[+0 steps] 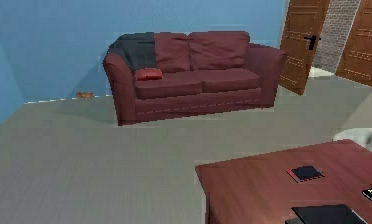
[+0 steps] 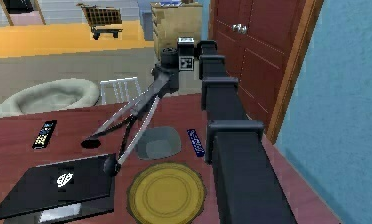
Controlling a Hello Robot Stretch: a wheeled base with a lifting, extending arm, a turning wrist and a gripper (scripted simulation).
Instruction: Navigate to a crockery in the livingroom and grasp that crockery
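Parked at the table, crockery beside the fingers, grasp not yet made.

Looking ahead, a red sofa (image 1: pixel 194 72) stands against the blue wall, and the corner of a reddish table (image 1: pixel 256 180) juts in low at the right, so I judge the drive into the living room done. Out to the arm's side, the arm (image 2: pixel 234 150) stretches over the tabletop and the gripper (image 2: pixel 106 152) slants down toward it. Its thin fingers (image 2: pixel 130 109) are spread apart, and they hold nothing. A grey bowl (image 2: pixel 158 144) sits just right of the fingers, a yellowish plate (image 2: pixel 166 193) lies below and right of the fingertips, and a laptop (image 2: pixel 62 186) lies at their lower left. To my eye, only the grasp itself is left.
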